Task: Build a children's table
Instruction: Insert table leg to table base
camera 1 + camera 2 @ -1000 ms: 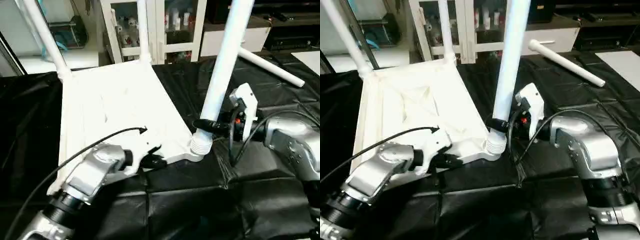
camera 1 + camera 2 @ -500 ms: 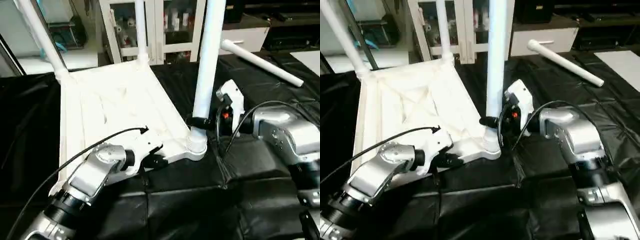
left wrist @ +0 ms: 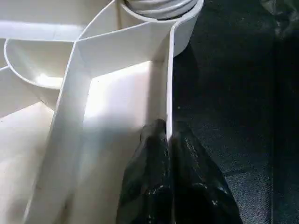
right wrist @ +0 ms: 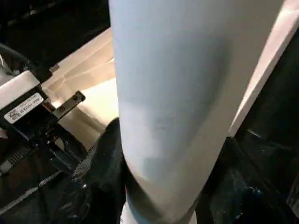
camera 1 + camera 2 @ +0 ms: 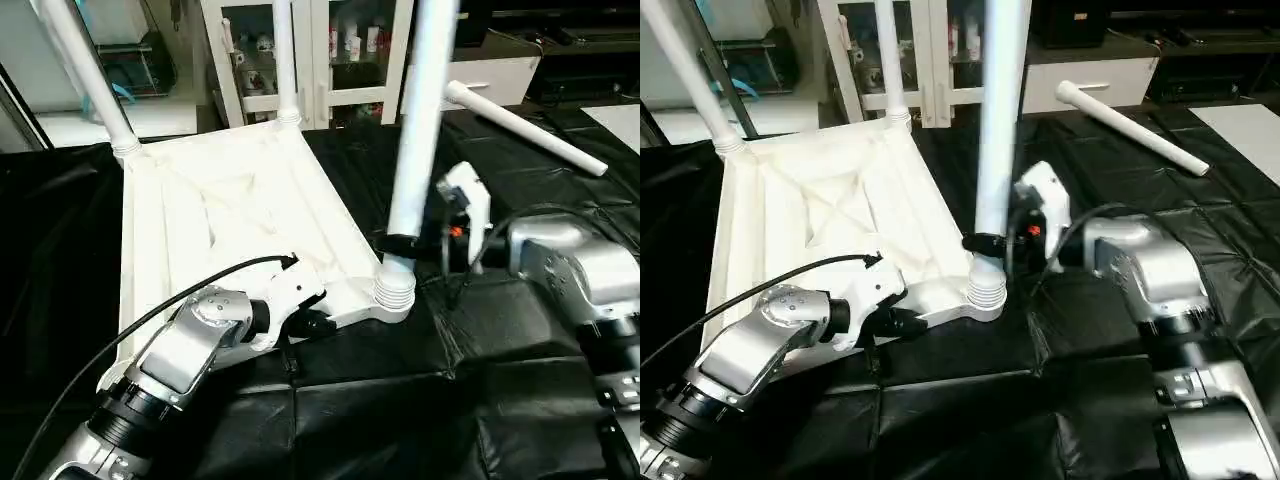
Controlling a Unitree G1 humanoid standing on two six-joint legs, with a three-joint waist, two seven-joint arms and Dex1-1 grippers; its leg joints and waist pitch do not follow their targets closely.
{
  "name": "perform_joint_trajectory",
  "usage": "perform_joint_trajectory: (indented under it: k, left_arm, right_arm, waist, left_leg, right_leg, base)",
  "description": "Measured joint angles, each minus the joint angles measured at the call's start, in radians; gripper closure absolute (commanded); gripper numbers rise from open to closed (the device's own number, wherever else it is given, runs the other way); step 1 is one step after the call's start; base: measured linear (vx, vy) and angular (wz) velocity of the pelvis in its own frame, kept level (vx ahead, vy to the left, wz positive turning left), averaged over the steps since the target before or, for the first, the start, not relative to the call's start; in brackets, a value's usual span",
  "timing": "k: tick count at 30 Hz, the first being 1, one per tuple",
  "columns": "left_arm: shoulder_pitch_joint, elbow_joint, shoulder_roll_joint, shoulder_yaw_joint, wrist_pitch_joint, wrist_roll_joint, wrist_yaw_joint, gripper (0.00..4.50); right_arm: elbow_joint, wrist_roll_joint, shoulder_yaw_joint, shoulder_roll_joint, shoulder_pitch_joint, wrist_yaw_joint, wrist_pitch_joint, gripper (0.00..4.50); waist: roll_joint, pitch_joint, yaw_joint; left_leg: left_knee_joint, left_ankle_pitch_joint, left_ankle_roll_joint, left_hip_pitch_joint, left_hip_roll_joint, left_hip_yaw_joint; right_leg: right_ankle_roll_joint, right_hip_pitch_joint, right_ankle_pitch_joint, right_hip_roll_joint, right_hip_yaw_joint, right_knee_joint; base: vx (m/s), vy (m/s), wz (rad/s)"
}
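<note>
The white tabletop (image 5: 230,220) lies upside down on the black-covered work table (image 5: 520,400), its ribbed underside facing up, and two legs already rise from its far corners: the far-left leg (image 5: 85,70) leaning out toward the left, the far-right leg (image 5: 285,60) nearly upright. At the near edge the left gripper (image 3: 168,140) comes in low from the robot's left, its two black fingers (image 3: 149,172) pressed together on the thin upright rim of the tabletop, one finger inside the rim against the pale inner wall and the other outside over the black cover; the pinch sits a little to the left of the near-right corner socket (image 5: 395,292). In that socket stands a third leg (image 5: 420,120), almost vertical, its ribbed foot showing just above the socket's collar. The right gripper (image 5: 408,243) reaches in from the right and clasps this leg low down, just above the ribbed part, with its fingers (image 4: 100,163) held apart by the tube and wrapped on either side of it. Farther right and well back, the fourth leg (image 5: 525,125) lies loose on the black cover, well apart from both grippers.
</note>
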Motion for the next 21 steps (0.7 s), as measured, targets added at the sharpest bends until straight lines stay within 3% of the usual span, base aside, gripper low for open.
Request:
perform_joint_trajectory:
  k: [11, 21]
  left_arm:
    - [0.000, 0.000, -0.001, -0.006, 0.000, 0.001, 0.007, 4.50]
    - [0.000, 0.000, -0.003, -0.011, 0.000, 0.001, 0.008, 4.50]
  right_arm:
    - [-0.116, 0.039, -0.097, 0.025, 0.147, -0.071, -0.046, 2.68]
    - [-0.265, 0.027, -0.089, 0.015, 0.242, -0.128, -0.047, 2.68]
  waist:
    - [-0.002, -0.002, 0.000]
    - [-0.001, -0.003, 0.002]
  left_leg:
    - [0.000, 0.000, 0.000, 0.001, 0.000, 0.000]
    - [0.000, 0.000, 0.000, 0.001, 0.000, 0.000]
  right_leg:
    - [0.003, 0.001, -0.002, 0.000, 0.000, -0.001]
    - [0.006, 0.002, -0.004, 0.000, 0.000, -0.002]
  base:
    - [0.000, 0.000, 0.00]
    - [0.000, 0.000, 0.00]
